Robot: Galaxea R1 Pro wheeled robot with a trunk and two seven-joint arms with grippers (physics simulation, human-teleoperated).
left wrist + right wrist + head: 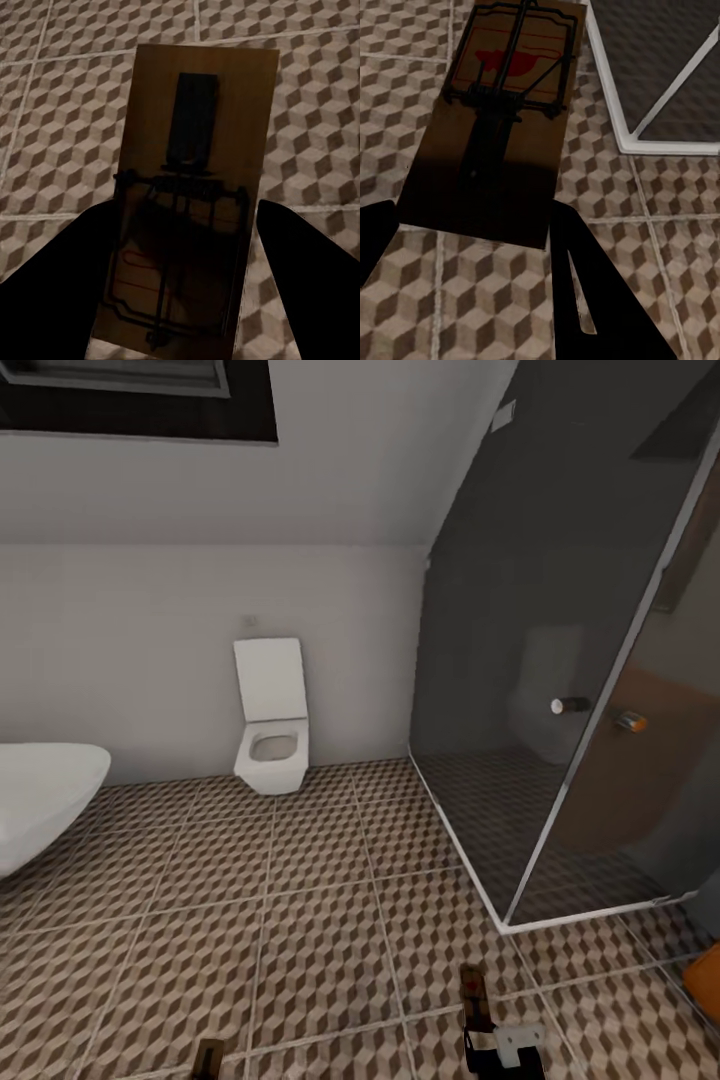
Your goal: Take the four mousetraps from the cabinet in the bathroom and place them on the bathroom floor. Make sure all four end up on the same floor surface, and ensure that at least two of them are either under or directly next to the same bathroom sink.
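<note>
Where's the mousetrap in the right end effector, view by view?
Head view: mousetrap near the bottom edge, right of centre, below the shower frame corner.
Right wrist view: mousetrap at centre, beside that frame.
Left wrist view: another trap instead.
Shared landmark: cube-pattern floor.

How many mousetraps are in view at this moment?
2. One mousetrap sits between the left gripper fingers; the other mousetrap is held in the right gripper, above the bathroom floor. The remaining two may be elsewhere.
</note>
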